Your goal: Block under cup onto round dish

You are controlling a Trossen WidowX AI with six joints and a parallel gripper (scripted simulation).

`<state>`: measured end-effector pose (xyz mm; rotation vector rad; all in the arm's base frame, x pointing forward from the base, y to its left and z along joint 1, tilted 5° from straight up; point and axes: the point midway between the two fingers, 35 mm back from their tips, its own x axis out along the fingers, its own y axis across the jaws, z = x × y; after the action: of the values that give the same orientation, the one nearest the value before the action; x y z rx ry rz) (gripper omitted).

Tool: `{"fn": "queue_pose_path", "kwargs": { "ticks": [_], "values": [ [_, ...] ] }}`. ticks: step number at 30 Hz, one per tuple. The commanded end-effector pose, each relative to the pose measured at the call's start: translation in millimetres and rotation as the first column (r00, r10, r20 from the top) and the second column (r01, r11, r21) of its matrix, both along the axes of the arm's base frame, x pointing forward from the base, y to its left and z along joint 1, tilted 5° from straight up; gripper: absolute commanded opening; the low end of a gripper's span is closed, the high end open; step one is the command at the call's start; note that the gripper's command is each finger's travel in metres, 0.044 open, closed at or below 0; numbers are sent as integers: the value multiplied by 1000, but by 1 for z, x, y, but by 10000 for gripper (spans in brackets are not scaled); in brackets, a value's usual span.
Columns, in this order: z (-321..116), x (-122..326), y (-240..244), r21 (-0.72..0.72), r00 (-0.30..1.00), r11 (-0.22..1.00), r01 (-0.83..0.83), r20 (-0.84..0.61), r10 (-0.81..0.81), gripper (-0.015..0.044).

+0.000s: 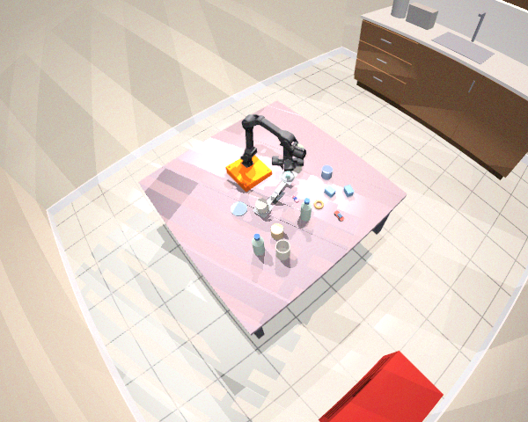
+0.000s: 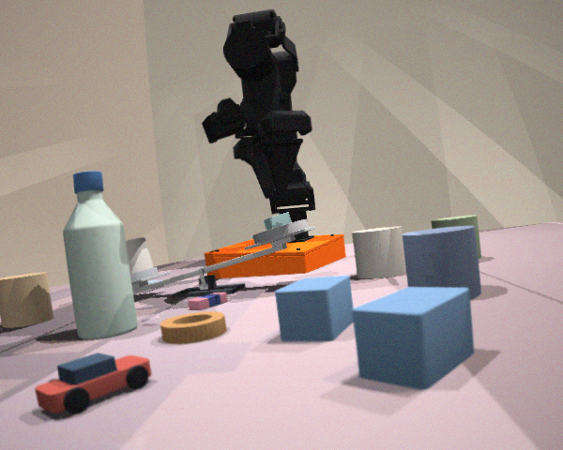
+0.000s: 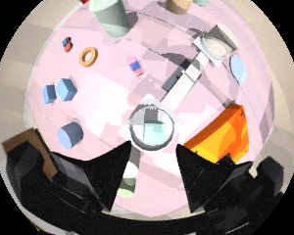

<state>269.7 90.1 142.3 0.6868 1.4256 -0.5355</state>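
Observation:
My gripper (image 1: 288,169) (image 3: 154,146) is open and empty, just above the raised end of the balance (image 2: 243,260) (image 3: 178,93). The pale teal block (image 2: 278,220) (image 3: 154,134) lies uncovered in the round holder there, in front of and between the fingertips in the wrist view. One off-white cup (image 2: 378,252) (image 3: 131,169) stands on the table beyond that end, off the balance. The other cup (image 1: 261,207) (image 2: 140,256) (image 3: 223,40) sits on the lowered end, tilted with the beam. The pale blue round dish (image 1: 238,208) (image 3: 238,69) is near that cup, with nothing on it.
A bottle (image 1: 305,211) (image 2: 98,280) stands beside the balance. Near it are a ring (image 2: 192,333), a small striped block (image 2: 207,301) and a toy car (image 2: 92,380). Two blue blocks (image 2: 313,309) (image 2: 413,337) and a blue cup (image 2: 441,263) stand on one side; the orange base (image 1: 248,172) on the other.

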Motion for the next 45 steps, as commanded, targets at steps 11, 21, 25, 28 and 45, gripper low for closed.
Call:
{"fn": "queue_pose_path", "kwargs": {
  "ticks": [11, 21, 25, 28, 45],
  "values": [
    [-22, 2, 1, 4, 1000, 1000, -10, -1, 10, 260],
    [-38, 3, 2, 4, 1000, 1000, -10, -2, 10, 260],
    [-44, 4, 3, 4, 1000, 1000, -10, -2, 10, 260],
    [-49, 4, 3, 4, 1000, 1000, -10, -2, 10, 260],
    [-48, 4, 3, 4, 1000, 1000, -11, -1, 11, 23]
  ]
}}
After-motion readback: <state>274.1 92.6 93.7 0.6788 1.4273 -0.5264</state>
